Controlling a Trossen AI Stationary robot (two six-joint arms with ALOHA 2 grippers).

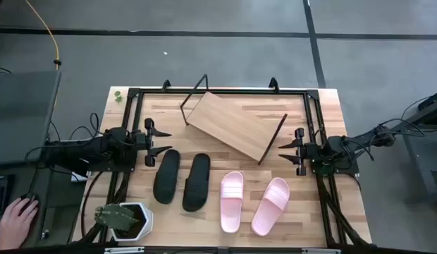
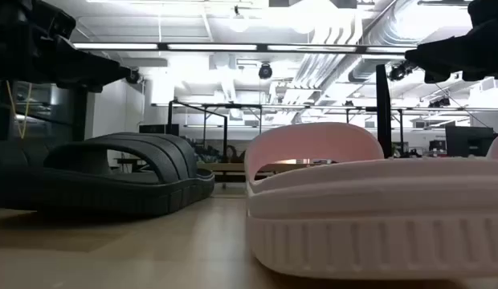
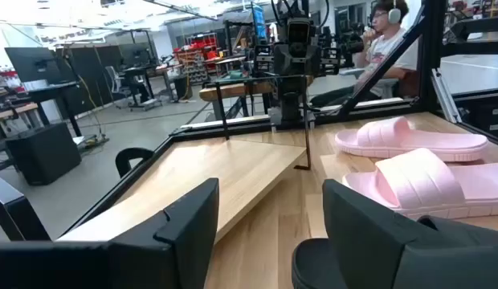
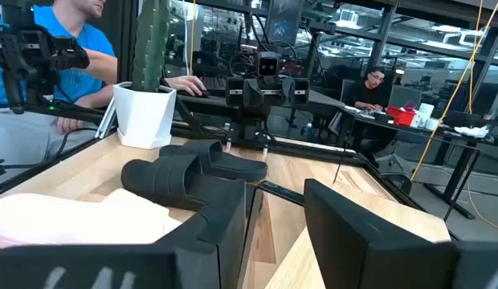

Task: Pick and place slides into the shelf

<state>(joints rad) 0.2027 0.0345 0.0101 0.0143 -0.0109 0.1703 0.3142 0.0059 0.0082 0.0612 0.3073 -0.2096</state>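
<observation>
While both arms wait at the table's edges, we see all four slides lying on the tabletop (image 1: 324, 212), none on the shelf (image 1: 229, 125). The shelf sits at the far middle of the table, turned at an angle, its light board bare and its black wire frames at either end. In front of it the slides lie in a row: the black pair (image 1: 182, 178) toward the left, side by side and just apart, and the pink pair (image 1: 254, 203) toward the right, the outer pink one angled away from its mate. The left gripper (image 1: 164, 142) hangs at the left side, just beyond the black pair's far end, with its fingers spread and nothing between them; in its wrist view we see the shelf board and the pink slides past its fingers. The right gripper (image 1: 283, 152) hangs at the right side, near the shelf's near-right frame, its fingers apart and gripping nothing. A potted cactus (image 1: 121, 220) in a white pot stands at the near left corner. A person's hand (image 1: 15, 219) rests beyond the table's left edge, and people sit in the room behind.
</observation>
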